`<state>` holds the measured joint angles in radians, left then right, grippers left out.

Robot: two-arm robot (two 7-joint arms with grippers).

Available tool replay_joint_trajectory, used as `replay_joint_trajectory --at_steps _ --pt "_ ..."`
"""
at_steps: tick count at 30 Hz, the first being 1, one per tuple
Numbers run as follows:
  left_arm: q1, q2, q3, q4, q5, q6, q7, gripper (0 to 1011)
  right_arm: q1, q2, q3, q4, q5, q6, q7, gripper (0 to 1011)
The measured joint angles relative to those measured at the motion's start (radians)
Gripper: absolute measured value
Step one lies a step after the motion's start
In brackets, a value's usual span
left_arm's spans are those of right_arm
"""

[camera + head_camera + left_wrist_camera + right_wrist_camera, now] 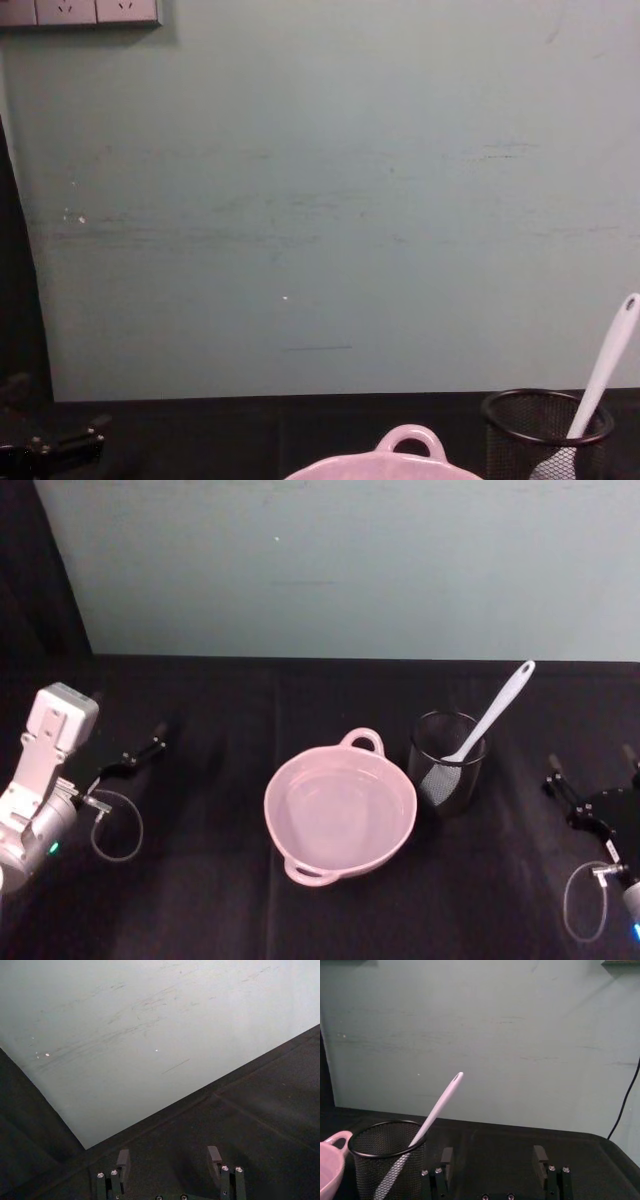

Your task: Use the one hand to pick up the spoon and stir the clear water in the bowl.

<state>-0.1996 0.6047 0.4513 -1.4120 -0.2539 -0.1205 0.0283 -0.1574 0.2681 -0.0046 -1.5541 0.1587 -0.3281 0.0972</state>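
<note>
The white spoon (pixel 495 712) stands blade-down in a black wire-mesh cup (pixel 447 770), its handle leaning up and to the right. Just left of the cup sits the pale pink bowl (pixel 283 792) with clear water inside. My right gripper (pixel 592 768) rests open on the table to the right of the cup, a hand's width from it. The right wrist view has the spoon (pixel 440 1105) and cup (pixel 380 1160) to the left of the open gripper (pixel 493 1157), with the bowl's handle (pixel 335 1139) at the edge. My left gripper (pixel 150 742) is parked far left and is open (pixel 169 1160).
A black cloth covers the table (pixel 220 900), and a pale green wall (pixel 330 570) stands behind it. The chest view catches the bowl's handle (pixel 388 440), the cup (pixel 520 440) and the spoon (pixel 605 370). Wall sockets (pixel 80 12) sit high on the left.
</note>
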Motion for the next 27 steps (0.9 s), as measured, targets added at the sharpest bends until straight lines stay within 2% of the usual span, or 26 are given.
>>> replay_joint_trajectory --at_steps 27 --pt "0.0 0.0 0.0 0.0 0.0 0.0 0.0 1005 -0.005 0.007 -0.002 -0.009 -0.006 0.0 -0.006 1002"
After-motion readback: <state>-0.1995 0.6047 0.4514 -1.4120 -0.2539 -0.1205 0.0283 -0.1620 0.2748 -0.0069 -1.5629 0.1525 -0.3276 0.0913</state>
